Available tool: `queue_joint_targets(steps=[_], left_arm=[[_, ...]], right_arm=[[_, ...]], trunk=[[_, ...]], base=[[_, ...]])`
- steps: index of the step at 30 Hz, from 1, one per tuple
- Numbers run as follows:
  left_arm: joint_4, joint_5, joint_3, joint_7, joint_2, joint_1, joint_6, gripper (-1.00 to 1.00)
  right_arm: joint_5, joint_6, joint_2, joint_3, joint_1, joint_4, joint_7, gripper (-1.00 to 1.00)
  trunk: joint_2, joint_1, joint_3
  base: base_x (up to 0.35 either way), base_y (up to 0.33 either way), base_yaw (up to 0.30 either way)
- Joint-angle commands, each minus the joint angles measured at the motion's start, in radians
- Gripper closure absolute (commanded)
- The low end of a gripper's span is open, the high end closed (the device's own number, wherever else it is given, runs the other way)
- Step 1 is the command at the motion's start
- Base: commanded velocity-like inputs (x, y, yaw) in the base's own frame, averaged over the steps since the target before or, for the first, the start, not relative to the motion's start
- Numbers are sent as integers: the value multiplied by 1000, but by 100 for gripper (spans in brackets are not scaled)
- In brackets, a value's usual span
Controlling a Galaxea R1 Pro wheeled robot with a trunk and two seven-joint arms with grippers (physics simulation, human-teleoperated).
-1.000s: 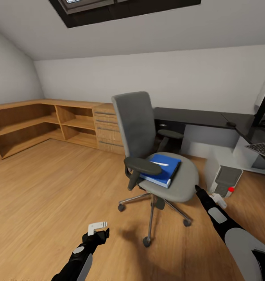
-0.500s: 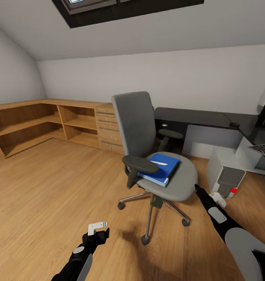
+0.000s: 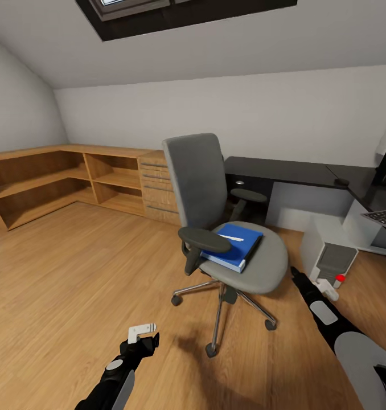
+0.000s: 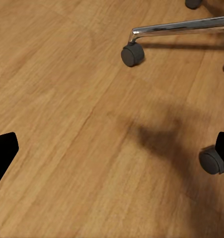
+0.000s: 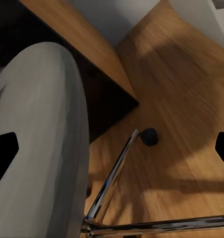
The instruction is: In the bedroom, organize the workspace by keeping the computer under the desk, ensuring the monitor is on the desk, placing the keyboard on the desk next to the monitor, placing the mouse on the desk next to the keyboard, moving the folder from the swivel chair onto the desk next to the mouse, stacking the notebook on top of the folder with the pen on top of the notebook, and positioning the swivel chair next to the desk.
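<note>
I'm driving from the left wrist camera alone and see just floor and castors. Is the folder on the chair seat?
Observer: Yes. In the head view the blue folder lies flat on the swivel chair's seat.
Operator: Where is my right gripper?
Observer: The right gripper hangs low, open and empty, between the seat's edge and the computer.
Operator: And the desk?
Observer: The desk stands behind the chair, along the wall.
</note>
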Motion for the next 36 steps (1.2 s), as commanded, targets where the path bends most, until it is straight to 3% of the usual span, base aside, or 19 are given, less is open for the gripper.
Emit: queue_joint_targets(steps=[1,6,9,17,28,36], left_arm=[[-2,10,-1,5,0,0,5,-100],[-1,10,0,5,0,0,5,-100],[0,10,0,10,-3,0,6,-100],[4,10,-1,9,-3,0,5,-100],[36,9,-1,9,0,0,-51,-100],[41,9,-1,7,0,0,-56,-100]], right_arm=[[-11,-2,-1,-2,-1,2,8,-100],[-11,-3,-2,-4,-1,1,8,-100],[-4,-9,15,0,-2,5,25,-100],[-3,-9,28,0,-2,4,18,-100],[-4,-9,33,0,-1,4,16,-100],[-7,-9,37,0,-2,2,15,-100]], trunk=[[0,0,-1],[0,0,-1],[0,0,-1],[0,0,-1],[0,0,-1],[0,0,-1]], base=[[0,0,0],[0,0,0],[0,0,0],[19,0,0],[262,0,0],[63,0,1]])
